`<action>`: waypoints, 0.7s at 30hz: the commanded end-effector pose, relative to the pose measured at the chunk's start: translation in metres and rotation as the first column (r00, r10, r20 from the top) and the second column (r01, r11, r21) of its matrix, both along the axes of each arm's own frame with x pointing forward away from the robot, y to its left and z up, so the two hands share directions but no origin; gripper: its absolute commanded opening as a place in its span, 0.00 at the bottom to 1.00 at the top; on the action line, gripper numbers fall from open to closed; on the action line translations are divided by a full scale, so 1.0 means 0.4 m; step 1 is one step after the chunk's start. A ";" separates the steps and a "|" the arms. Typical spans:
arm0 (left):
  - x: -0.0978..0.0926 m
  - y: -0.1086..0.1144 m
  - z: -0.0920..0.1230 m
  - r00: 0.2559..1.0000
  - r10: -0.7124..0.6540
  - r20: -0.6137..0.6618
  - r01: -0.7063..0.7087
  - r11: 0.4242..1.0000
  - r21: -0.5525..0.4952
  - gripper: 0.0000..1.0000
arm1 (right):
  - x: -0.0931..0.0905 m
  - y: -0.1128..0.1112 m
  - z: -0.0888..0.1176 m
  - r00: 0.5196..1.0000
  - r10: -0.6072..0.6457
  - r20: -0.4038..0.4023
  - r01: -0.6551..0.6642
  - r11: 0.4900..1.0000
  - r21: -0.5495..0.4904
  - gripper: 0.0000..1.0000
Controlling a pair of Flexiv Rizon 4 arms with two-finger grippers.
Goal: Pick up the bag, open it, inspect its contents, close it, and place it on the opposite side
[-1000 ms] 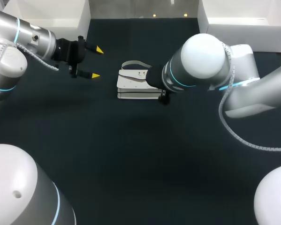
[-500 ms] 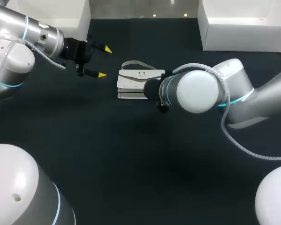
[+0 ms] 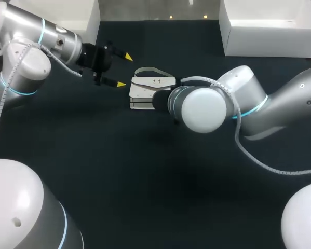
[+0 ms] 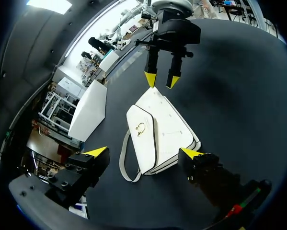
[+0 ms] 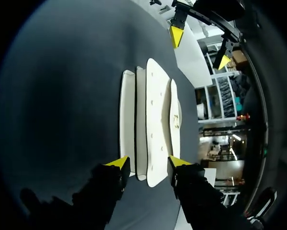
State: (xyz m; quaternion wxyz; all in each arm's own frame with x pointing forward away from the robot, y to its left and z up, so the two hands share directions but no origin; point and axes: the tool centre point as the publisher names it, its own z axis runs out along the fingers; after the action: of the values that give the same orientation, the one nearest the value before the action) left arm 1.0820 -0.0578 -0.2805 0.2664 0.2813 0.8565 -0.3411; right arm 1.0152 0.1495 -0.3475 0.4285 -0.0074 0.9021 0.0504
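The left gripper [image 3: 124,70] hangs spread at 9 o'clock of the bag [image 3: 144,92], slanting down toward 3 o'clock of the table [image 3: 103,166]; the right gripper [image 5: 147,164], spread astride its 3 o'clock end, might bite too shallowly, letting the bag slip or gape on lifting

Dim overall, sharp, fisheye-warped edges

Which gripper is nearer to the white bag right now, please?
The right gripper: one end of the white bag lies between its open fingers. The left gripper is open a little short of the bag's opposite end, apart from it.
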 end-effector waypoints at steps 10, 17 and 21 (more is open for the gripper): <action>0.011 -0.014 -0.013 1.000 -0.021 -0.010 0.022 1.000 0.013 1.00 | 0.052 -0.020 -0.036 1.000 -0.002 0.010 0.003 1.000 -0.018 0.40; 0.008 -0.015 -0.015 1.000 -0.021 -0.015 0.021 1.000 0.021 1.00 | 0.072 -0.015 -0.040 1.000 0.001 0.014 -0.001 1.000 -0.029 0.30; 0.007 -0.016 -0.016 1.000 -0.020 -0.018 0.020 0.999 0.025 1.00 | 0.079 -0.013 -0.043 1.000 0.003 0.012 -0.003 0.999 -0.035 0.25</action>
State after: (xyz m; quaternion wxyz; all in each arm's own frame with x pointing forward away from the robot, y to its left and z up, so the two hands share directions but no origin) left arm 1.0827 -0.0634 -0.2854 0.2524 0.2896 0.8607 -0.3340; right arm 1.0440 0.1418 -0.3612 0.4325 -0.0167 0.9008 0.0359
